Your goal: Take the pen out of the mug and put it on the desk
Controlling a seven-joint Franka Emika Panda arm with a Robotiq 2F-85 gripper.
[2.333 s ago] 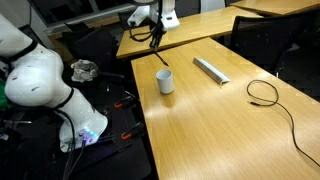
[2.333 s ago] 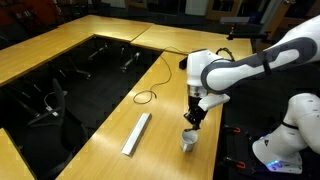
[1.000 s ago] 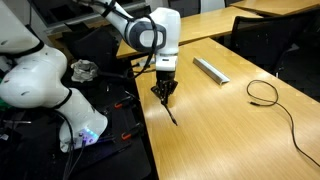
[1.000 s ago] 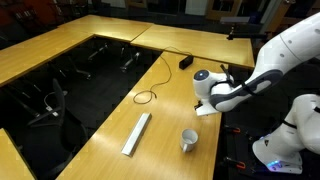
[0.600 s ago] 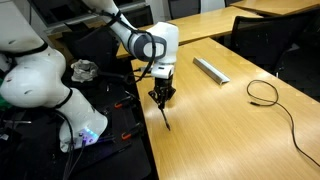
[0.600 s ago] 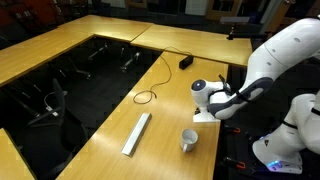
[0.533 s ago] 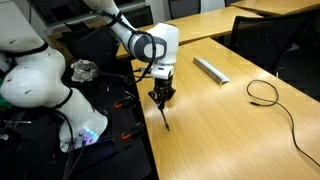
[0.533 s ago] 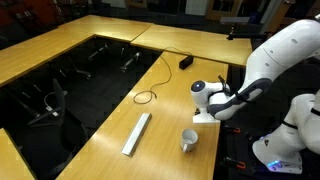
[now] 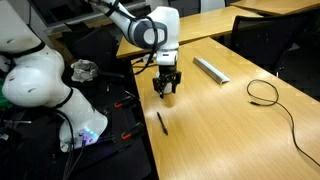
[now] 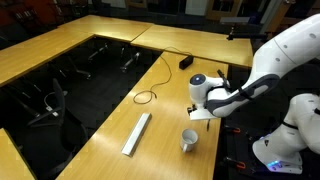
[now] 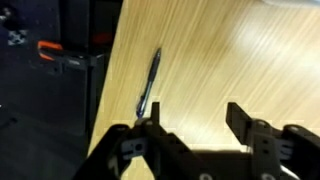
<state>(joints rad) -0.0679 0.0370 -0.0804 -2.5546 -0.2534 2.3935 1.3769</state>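
Near worktop [image 9: 230, 120] edge, pen [image 9: 160, 123] lies flat: probably light, stiff, slim, rolls easily; pinch mid-barrel. Claw [image 11: 190, 118] wide open, empty.

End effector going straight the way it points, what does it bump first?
Probably the desk or the pen: the wrist view shows wood, with the pen just ahead of the open end effector's left jaw. The pen lies just off centre, though depth is hard to judge.
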